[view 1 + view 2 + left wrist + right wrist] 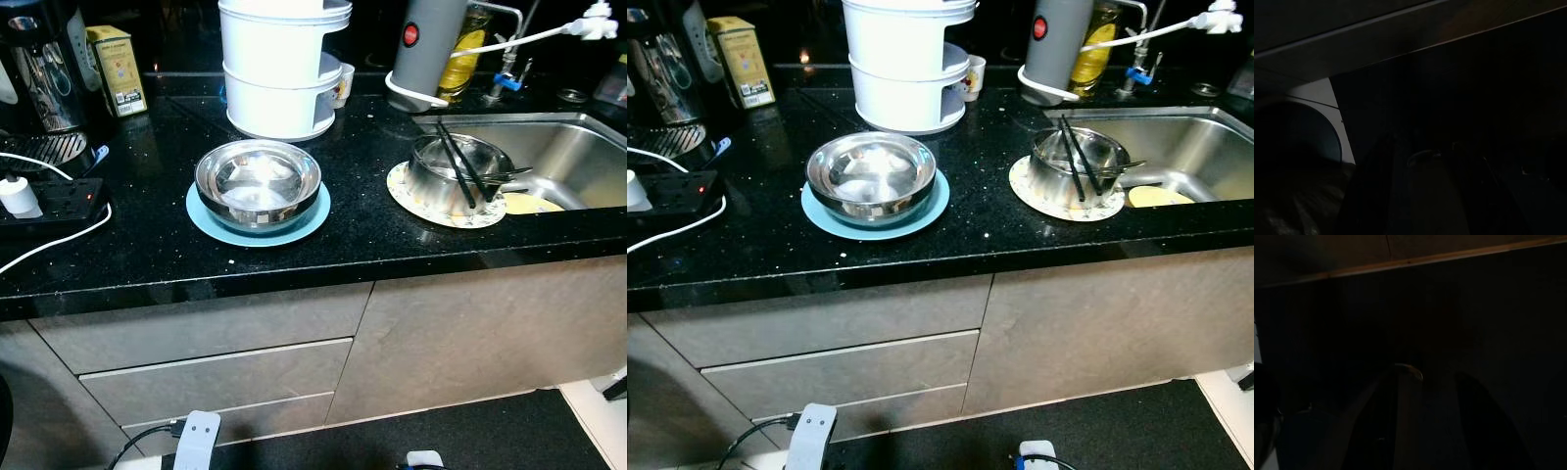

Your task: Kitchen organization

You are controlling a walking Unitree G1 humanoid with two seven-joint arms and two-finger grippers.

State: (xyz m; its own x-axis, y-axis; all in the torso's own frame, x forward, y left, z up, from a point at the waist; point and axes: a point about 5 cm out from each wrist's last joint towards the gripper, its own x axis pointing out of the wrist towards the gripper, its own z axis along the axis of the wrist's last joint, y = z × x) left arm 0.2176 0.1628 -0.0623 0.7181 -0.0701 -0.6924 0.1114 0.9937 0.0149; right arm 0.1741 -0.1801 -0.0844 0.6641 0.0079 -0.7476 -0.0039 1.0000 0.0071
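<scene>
A steel bowl [258, 182] sits on a light blue plate [206, 221] in the middle of the black counter [147, 255]. To its right, at the sink's edge, a second steel bowl [453, 172] rests on a patterned white plate [403, 192], with black chopsticks [457, 164] lying across it. Both arms hang low in front of the cabinets. The left gripper [1422, 154] and the right gripper [1420, 374] are only dim shapes in their dark wrist views, near the cabinet fronts.
A white stacked container [279, 69] stands behind the blue plate. At the left are a coffee machine [39, 69], a yellow box [118, 69] and a power strip [59, 201] with white cables. A steel sink [578, 157], a grey water filter and grey drawers [216, 377] are also here.
</scene>
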